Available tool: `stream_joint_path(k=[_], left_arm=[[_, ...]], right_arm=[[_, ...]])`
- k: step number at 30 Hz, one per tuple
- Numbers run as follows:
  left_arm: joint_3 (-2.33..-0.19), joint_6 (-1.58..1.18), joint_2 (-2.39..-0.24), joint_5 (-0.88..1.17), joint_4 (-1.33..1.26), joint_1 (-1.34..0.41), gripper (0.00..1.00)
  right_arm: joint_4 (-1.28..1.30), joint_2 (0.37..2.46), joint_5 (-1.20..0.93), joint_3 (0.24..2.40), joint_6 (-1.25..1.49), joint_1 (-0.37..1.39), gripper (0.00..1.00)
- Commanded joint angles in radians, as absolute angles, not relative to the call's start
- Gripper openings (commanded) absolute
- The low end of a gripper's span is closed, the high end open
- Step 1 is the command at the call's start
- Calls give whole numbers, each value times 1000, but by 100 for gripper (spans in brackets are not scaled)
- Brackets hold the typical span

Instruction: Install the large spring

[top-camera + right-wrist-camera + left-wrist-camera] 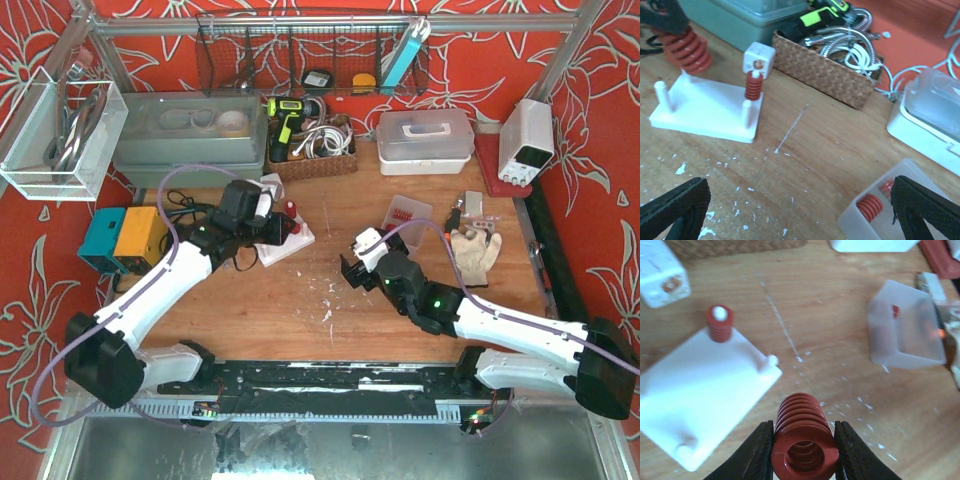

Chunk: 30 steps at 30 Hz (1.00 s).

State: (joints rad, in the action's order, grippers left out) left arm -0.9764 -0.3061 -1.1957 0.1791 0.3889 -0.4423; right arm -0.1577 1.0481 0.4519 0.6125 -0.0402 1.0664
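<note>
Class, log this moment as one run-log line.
left claw: shut on large spring | right claw: open | white plate: small spring at one corner

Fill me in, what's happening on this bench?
The left gripper is clamped on a large red coil spring, holding it beside the white plastic base plate, not yet on a peg. A small red spring already sits on one corner peg. The right gripper is open over the wooden table, holding nothing, near a translucent plastic box containing small red springs.
</note>
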Motion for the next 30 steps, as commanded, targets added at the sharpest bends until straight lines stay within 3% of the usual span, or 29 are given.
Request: stream_joint_path(k=[1,11,30], left_arm=[[-1077,-247,-1254,62,474,-395,0],[-1243,-175,-1411,-97,633,-311,0],[-1258,-154,-1567,-92,621,-195,0]], right_arm=[[-93,1032,581,626,104,1050,99],[-123,1002,684,555,122,1033,99],[-153,1002,679,529,117,1025,99]])
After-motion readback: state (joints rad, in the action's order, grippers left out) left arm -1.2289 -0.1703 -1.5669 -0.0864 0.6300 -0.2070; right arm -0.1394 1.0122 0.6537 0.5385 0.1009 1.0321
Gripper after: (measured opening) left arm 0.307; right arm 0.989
